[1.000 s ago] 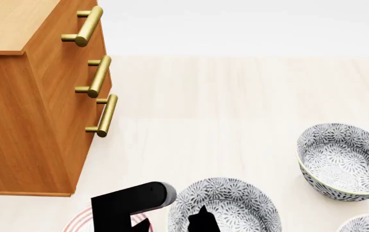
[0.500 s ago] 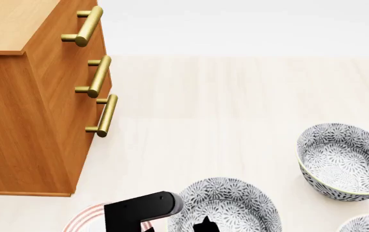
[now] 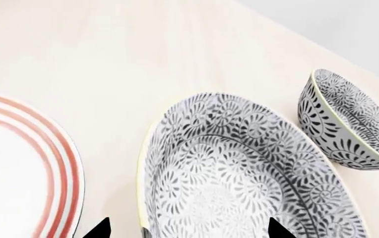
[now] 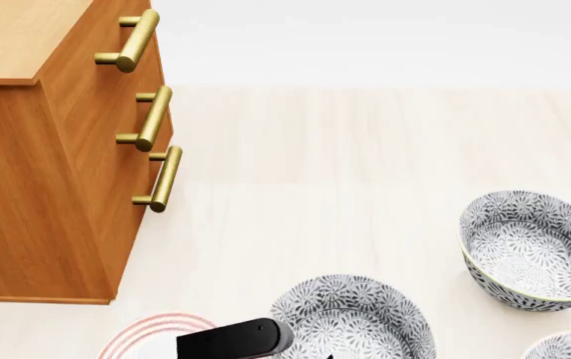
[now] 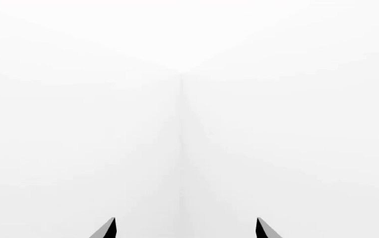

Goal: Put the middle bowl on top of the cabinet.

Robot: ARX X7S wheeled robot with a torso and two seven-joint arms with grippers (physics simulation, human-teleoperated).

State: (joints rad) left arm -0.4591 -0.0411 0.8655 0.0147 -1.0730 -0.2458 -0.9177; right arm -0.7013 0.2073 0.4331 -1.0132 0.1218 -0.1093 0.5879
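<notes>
The tall orange-brown wooden cabinet (image 4: 56, 149), cut off at the frame's left, stands on the pale wooden tabletop (image 4: 365, 157). The deep white grey-blue floral middle bowl (image 4: 356, 318) sits near the bottom edge, partly cropped. The left gripper's (image 3: 186, 229) jaws straddle its rim, wide apart. The right gripper's (image 5: 185, 229) jaws gape at blank white.

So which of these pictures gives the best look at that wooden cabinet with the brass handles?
The head view. It shows the cabinet with its flat top, side and all three brass handles, standing left of the middle bowl. The left wrist view shows only bowls and a red-ringed plate; the right wrist view shows blank white, no cabinet.
</notes>
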